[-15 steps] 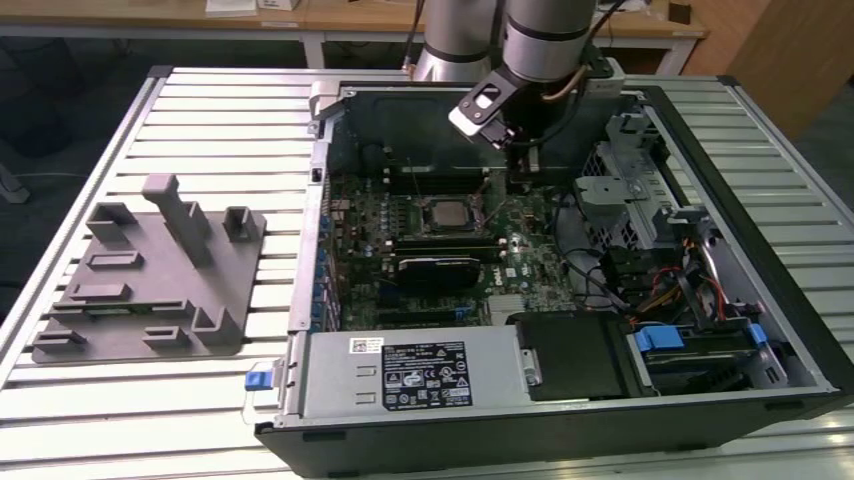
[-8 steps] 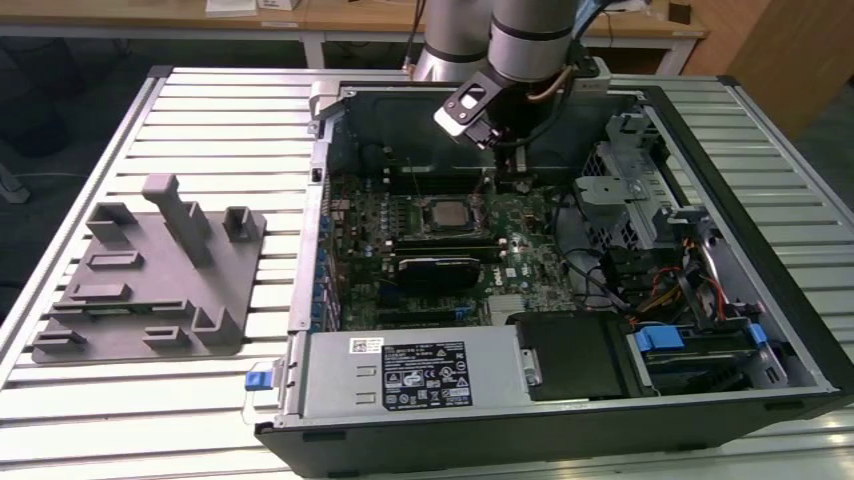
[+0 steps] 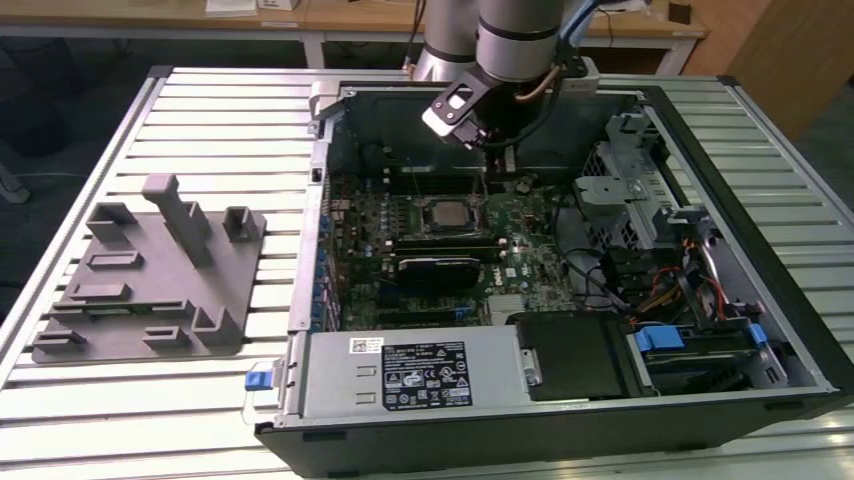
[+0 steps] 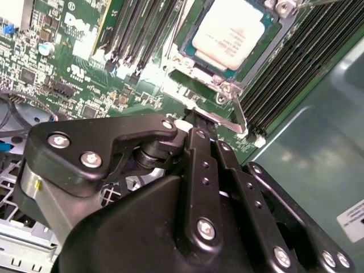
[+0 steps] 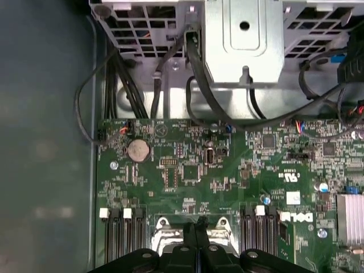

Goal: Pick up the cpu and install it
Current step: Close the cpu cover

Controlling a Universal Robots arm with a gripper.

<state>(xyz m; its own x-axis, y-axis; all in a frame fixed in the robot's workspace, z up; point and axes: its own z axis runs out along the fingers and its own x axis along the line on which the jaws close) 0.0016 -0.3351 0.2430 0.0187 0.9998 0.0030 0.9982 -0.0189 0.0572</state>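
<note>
1. Cpu position: the cpu (image 4: pixel 230 31) lies flat in the socket frame (image 4: pixel 190 71) on the motherboard (image 5: pixel 187 170), silver top upward. In the exterior view it sits near the middle of the open computer case (image 3: pixel 315 200).
2. Tool state: in both wrist views the fingers of the tool (image 4: pixel 195 118) are closed against each other, with nothing between them.
3. Tool position: the tool hangs low over the board just beside the socket edge, near the thin metal lever (image 4: pixel 238 116) and apart from the cpu.
4. Work done, as judged: pick-up and placement appear complete, since the chip is in the socket and the tool is empty.
5. Work left, as judged: whether the lever is latched cannot be told.
6. Surroundings: the grey fixture (image 3: pixel 147 280) stands on the table (image 3: pixel 200 110), well apart from the case, and no chip shows on it.
</note>
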